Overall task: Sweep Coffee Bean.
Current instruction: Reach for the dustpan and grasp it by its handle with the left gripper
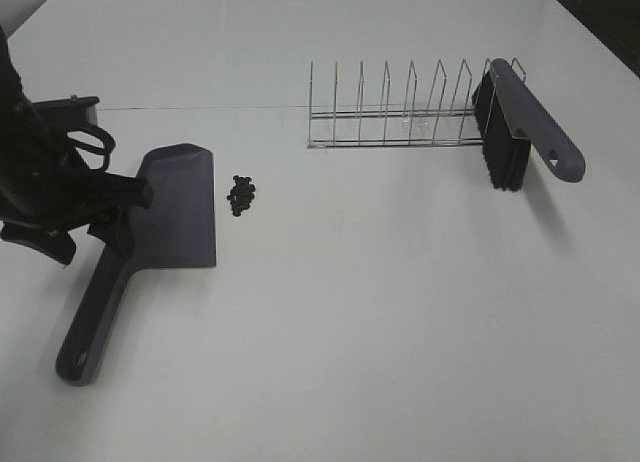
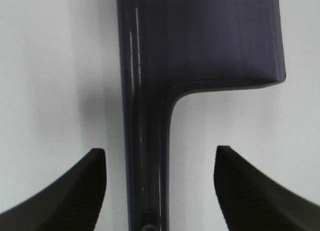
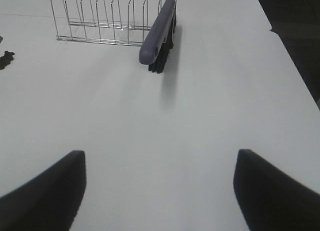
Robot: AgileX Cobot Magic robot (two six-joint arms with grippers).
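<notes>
High view: tiny dark coffee beans (image 1: 241, 194) lie unswept left of centre, just beside the grey plastic dustpan (image 1: 180, 207). The grey black-bristled brush (image 1: 520, 122) leans in the wire rack (image 1: 395, 117), upper right.
Left wrist: left gripper (image 2: 160, 155) spread astride the dustpan handle.
Right wrist: right gripper (image 3: 160, 158) spread, empty.

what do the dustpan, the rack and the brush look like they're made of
Dustpan: likely moulded plastic, grey-purple, smooth with a soft sheen; light streaks run along its handle in the left wrist view.
Rack: thin metal wire, shiny and silvery.
Brush: handle looks like the same smooth plastic; bristles black, probably synthetic fibre, too small to tell.
</notes>
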